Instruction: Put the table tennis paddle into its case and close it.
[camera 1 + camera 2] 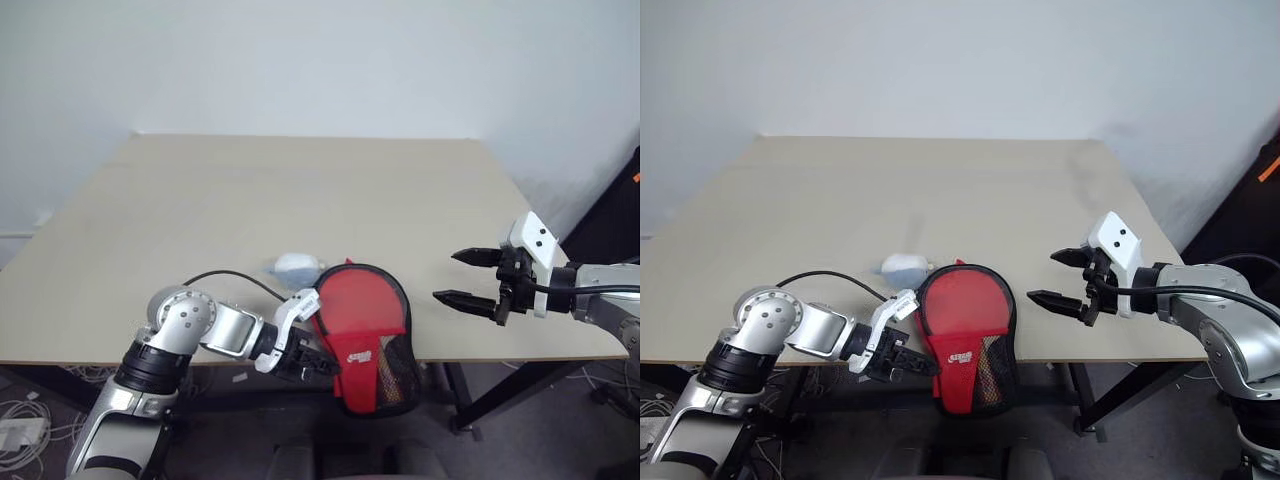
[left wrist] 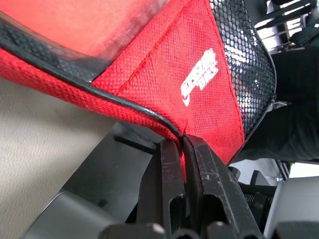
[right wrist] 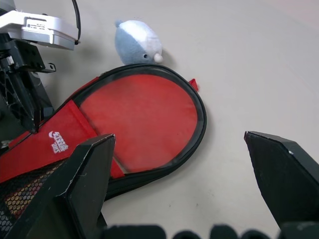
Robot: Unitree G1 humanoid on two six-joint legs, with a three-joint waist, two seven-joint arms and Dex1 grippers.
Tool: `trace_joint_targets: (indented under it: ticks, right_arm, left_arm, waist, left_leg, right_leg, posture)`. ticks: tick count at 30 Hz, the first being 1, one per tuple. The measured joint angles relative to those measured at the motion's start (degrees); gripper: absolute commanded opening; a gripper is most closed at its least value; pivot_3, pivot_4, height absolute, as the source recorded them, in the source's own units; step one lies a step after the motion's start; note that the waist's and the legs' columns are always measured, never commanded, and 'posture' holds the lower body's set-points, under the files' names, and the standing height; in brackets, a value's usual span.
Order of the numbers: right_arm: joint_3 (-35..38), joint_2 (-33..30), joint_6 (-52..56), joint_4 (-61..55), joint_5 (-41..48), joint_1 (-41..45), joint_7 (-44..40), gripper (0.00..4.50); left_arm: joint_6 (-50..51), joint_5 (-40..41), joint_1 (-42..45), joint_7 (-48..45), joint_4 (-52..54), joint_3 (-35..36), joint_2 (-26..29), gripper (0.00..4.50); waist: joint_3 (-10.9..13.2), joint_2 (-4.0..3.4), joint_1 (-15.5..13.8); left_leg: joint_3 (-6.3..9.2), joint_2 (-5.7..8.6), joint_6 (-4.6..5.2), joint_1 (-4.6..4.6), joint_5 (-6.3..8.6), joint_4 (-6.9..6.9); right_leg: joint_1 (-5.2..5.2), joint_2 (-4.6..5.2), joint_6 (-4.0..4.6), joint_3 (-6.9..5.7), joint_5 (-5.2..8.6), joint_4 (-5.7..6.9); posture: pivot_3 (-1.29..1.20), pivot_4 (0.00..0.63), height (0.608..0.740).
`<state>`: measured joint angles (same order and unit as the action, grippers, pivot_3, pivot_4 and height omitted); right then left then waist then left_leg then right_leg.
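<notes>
At the near bench (image 1: 120,300) edge, the left tool (image 1: 322,367) is clenched on the black-piped rim of the case (image 1: 362,330), at its narrow handle end; the left wrist view shows the piping and red fabric pinched between the two fingers (image 2: 169,169). That end of the case hangs past the bench edge, while its round half rests on the bench. Through the clear panel a red round face shows, so the table tennis paddle (image 3: 144,117) appears to be inside already; its handle cannot be made out. A white-and-blue lump (image 1: 296,266) touches the far rim of the case.

To the right of the case, well apart from it, the right tool (image 1: 466,277) hovers released, jaws wide.

For a clean closure, the left tool should now let go of the rim. The right tool should approach the open seam and locate the zip pull, which cannot be seen.
</notes>
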<state>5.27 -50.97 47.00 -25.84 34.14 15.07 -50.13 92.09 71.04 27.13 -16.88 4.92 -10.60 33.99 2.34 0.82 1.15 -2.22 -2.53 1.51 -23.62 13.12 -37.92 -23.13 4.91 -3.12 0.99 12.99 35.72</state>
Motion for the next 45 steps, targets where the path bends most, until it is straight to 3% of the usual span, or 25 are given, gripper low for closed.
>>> trace_joint_targets:
  ticks: [9,14,19,24,29,32,35,41,45]
  right_arm:
    - [-1.4,0.0,-0.1,0.1,0.0,0.4,-0.1,4.50]
    - [-1.5,0.0,-0.6,0.3,-0.2,0.7,-0.5,4.50]
    - [-2.0,0.1,-1.5,1.3,-0.7,1.2,-1.1,4.50]
    - [-2.9,2.0,-2.4,2.7,-1.2,3.3,-0.8,4.50]
    - [-5.7,6.6,-2.2,3.2,-1.4,6.2,1.5,4.50]
    - [-7.4,11.5,-0.4,5.0,-1.8,9.5,5.2,3.52]
    - [-11.0,19.8,1.2,8.1,-3.4,13.3,10.4,2.42]
    - [-15.0,29.8,2.1,13.9,-6.4,14.4,17.8,0.19]
    - [-16.3,34.2,1.4,16.8,-9.7,14.7,21.6,0.04]
  left_arm:
    - [-0.9,-6.0,-1.4,-4.9,1.4,0.0,0.7,0.02]
    - [-2.4,-7.3,-1.4,-10.3,3.8,1.6,4.1,1.17]
    - [-1.9,-4.8,-1.0,-15.9,8.6,8.2,9.7,2.89]
    - [-1.8,-2.7,-0.9,-19.8,10.6,12.6,11.5,4.48]
    - [-15.3,-10.0,0.2,-28.1,9.7,12.5,14.4,4.48]
    - [-25.9,-17.7,2.4,-32.4,3.2,10.9,14.2,4.50]
    - [-43.0,-29.1,8.2,-34.4,-12.0,9.8,11.1,4.50]
    - [-62.3,-40.9,10.1,-37.4,-28.0,9.7,6.5,4.50]
    - [-67.8,-44.3,9.4,-39.1,-32.9,9.7,3.3,4.50]
  waist:
    - [0.0,0.00,0.0]
    - [0.0,0.02,0.0]
    - [0.1,0.03,0.0]
    - [0.1,0.04,0.0]
    - [0.1,0.04,0.0]
    - [0.1,0.03,0.0]
    - [0.1,0.03,0.1]
    - [0.1,0.02,-0.1]
    - [0.0,0.04,0.0]
  left_leg:
    - [-0.02,-0.01,-0.01,0.00,0.00,0.01]
    - [-0.04,-0.02,-0.09,-0.03,0.05,0.01]
    - [-0.06,-0.04,-0.15,-0.05,0.09,0.01]
    - [-0.06,-0.04,-0.07,-0.05,0.04,0.00]
    - [-0.10,-0.04,-0.19,-0.05,0.09,0.01]
    - [-0.11,-0.04,-0.18,-0.04,0.06,0.01]
    - [-0.10,-0.07,-0.06,-0.10,-0.11,0.06]
    - [-0.07,-0.07,-0.01,-0.71,-0.08,0.01]
    - [-0.05,-0.06,0.05,-0.95,-0.12,-0.12]
  right_leg:
    - [-0.05,0.00,0.00,0.01,0.00,0.02]
    - [-0.09,0.01,0.01,0.01,0.00,0.01]
    - [-0.14,0.01,0.01,0.01,-0.01,0.03]
    - [-0.12,0.01,0.01,0.01,-0.01,0.03]
    - [-0.14,0.00,0.03,0.02,-0.02,0.04]
    - [-0.14,-0.01,0.07,0.01,-0.05,0.06]
    - [-0.13,-0.08,0.14,-0.01,-0.11,0.09]
    - [-0.54,-0.07,0.19,-0.07,-0.34,0.05]
    - [-0.70,-0.07,0.18,-0.09,-0.38,0.12]
  posture:
    - [0.00,0.000,0.740]
    - [0.00,0.000,0.740]
    - [0.00,0.000,0.740]
    - [0.00,0.000,0.740]
    - [0.00,0.000,0.740]
    - [0.00,0.000,0.740]
    - [0.00,0.000,0.740]
    - [0.00,0.000,0.740]
    - [0.00,0.000,0.740]
